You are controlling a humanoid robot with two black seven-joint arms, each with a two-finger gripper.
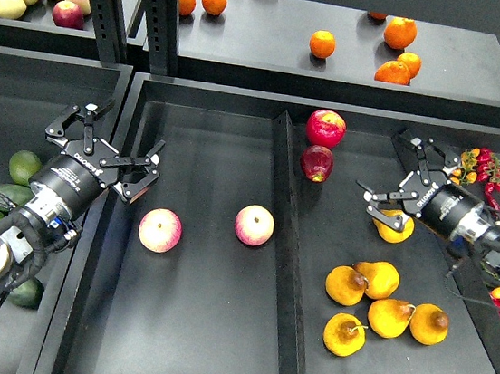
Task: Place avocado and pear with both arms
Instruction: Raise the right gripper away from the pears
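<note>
Nearest the robot, the left arm comes in over the left bin [22, 113], where several avocados [24, 166] lie along the arm's flank: 1 beside the wrist, others lower down and partly hidden under the arm. The left gripper [113, 147] sits above the wall between that bin and the middle tray [185, 343], its fingers spread wide and nothing between them. So no avocado is held, and the fruit lies behind the gripper rather than under it.

In the middle tray 2 pink-yellow apples [161, 230] rest apart from each other, the left 1 just below the open fingers. They are not part of the task.

In the right tray a cluster of 5 pears [377, 278] lies near the front, touching in places. A little farther back, the right gripper [392, 207] has its fingers spread just above a 6th pear [395, 229], which shows yellow beneath them, and holds nothing.

Beyond, 2 red apples [326, 128] sit by the divider, and oranges [322, 44] lie on the rear shelf.

My judgement: the pick stage is in hand, with the right side ahead of the left. Next, the left gripper needs to draw back and down over an avocado and close across its narrow width, while the right one rises away empty and leaves its pear with the cluster.
</note>
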